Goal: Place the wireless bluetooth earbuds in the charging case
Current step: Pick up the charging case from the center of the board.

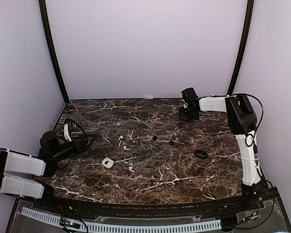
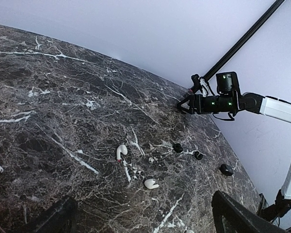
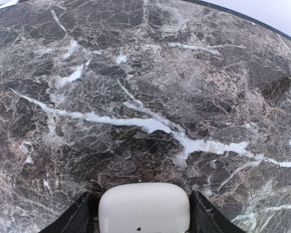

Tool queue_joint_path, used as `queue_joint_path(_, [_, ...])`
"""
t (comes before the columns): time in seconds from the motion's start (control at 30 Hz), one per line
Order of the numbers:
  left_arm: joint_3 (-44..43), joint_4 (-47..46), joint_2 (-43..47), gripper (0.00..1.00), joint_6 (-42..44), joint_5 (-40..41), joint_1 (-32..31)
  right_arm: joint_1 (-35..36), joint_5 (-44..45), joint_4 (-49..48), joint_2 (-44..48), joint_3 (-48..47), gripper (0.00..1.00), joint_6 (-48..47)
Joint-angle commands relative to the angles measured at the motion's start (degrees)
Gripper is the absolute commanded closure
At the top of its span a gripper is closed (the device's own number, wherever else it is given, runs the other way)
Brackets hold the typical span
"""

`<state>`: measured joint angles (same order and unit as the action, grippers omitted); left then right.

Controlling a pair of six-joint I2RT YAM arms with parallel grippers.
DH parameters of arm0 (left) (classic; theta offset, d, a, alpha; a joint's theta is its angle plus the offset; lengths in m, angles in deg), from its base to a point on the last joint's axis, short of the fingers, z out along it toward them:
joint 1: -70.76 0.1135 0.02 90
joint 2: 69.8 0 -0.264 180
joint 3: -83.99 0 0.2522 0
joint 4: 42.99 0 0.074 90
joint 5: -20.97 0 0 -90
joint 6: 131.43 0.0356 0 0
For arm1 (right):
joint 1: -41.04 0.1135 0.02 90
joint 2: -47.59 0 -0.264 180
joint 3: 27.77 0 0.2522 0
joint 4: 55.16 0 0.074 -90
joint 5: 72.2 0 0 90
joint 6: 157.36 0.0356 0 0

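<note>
On the table middle | white earbuds and black earbuds lie loose, none in yet | right pincer squeezes white charging case far back | left pincer wide open, empty

two arms stood at the one worktop, so there were two tools: the left tool and the right tool. two white stemmed buds could be counted for sure, one white earbud and a second white earbud; other pale specks could not be told from marble veins. there were two black buds, one black earbud and a second black earbud. two cases were certain: one black case and one white case. there was one white round piece with a dark middle, its kind unclear.
</note>
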<state>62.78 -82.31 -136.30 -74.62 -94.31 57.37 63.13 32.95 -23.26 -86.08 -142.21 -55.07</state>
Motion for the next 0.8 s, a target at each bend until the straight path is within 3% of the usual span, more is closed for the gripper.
queue_joint_path(0.0, [-1.2, 0.3, 0.8, 0.01, 0.9, -0.3, -0.2, -0.2, -0.2, 0.8, -2.2, -1.6, 0.35, -0.2])
queue_joint_path(0.3, [-1.3, 0.3, 0.7, 0.02, 1.1, -0.5, -0.2, -0.1, -0.2, -0.1, 1.0, -0.1, 0.41, 0.0])
queue_joint_path(0.77, [-1.5, 0.3, 0.4, 0.03, 0.9, -1.1, -0.2, 0.8, -1.6, -4.2, 14.3, 10.0, 0.46, -2.4])
